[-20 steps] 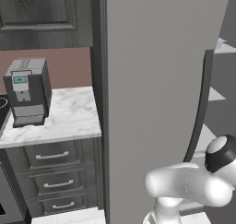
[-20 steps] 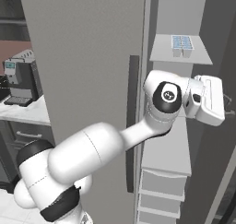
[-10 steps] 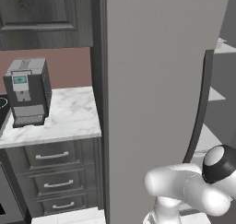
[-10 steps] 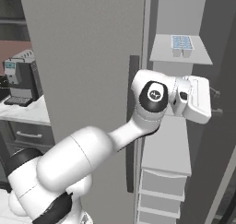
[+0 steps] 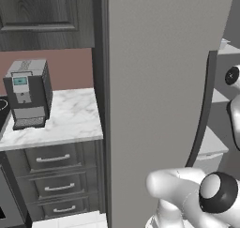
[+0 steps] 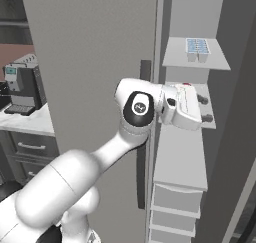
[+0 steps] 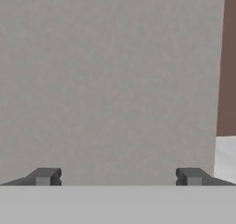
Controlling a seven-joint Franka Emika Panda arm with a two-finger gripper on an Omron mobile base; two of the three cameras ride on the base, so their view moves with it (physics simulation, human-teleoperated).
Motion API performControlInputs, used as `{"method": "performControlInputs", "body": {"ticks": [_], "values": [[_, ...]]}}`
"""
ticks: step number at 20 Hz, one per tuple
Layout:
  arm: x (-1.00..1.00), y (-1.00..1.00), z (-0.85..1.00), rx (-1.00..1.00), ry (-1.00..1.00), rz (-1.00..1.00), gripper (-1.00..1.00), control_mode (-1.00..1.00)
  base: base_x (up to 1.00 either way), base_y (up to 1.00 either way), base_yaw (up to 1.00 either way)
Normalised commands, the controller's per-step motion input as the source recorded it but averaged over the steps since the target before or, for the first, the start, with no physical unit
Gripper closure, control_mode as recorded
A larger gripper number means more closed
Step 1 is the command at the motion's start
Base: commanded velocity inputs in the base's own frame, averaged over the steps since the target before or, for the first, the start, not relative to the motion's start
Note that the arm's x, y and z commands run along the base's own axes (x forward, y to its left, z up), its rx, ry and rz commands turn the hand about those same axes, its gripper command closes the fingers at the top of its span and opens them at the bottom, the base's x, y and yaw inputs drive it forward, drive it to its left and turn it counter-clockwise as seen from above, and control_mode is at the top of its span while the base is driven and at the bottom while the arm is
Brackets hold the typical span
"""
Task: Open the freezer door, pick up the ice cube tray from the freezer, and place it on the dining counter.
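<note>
The closed door (image 6: 90,42) is a tall grey panel with a dark bar handle (image 6: 145,137); in the left base view the door (image 5: 154,81) carries its curved handle (image 5: 202,110) on the right. Beside it the freezer (image 6: 180,157) stands open, its white shelves showing. The ice cube tray (image 6: 198,46), pale blue with square cells, lies on the top shelf. My gripper (image 6: 204,109) hovers open over the second shelf, below the tray and just right of the door's edge, with nothing between its fingers. In the hand view the gripper (image 7: 117,177) faces a flat grey surface.
A coffee machine (image 5: 27,93) stands on a narrow marble top (image 5: 65,121) over dark drawers (image 5: 54,159), left of the freezer. A dark grey panel (image 6: 235,137) bounds the freezer opening on the right. My white arm (image 6: 75,187) crosses in front of the door.
The jaws have spread wide apart. The hand has drawn back to the left, from deeper in the freezer opening toward the door's edge. The tray has not moved.
</note>
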Motion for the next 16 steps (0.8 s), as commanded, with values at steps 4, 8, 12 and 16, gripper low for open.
{"method": "performControlInputs", "body": {"ticks": [4, 8, 12, 16], "values": [[-0.03, 0.46, 0.0, 0.03, 0.07, 0.13, -1.0, -1.0, 0.0, 0.0, 0.0], [-0.08, 0.42, 0.04, 0.05, 0.06, 0.12, -1.0, -1.0, 0.0, 0.0, 0.0], [-0.1, 0.4, 0.05, 0.06, 0.08, 0.12, -1.0, -1.0, 0.0, 0.0, 0.0], [-0.13, 0.38, 0.0, 0.05, 0.06, 0.12, -1.0, -1.0, 0.0, 0.0, 0.0]]}}
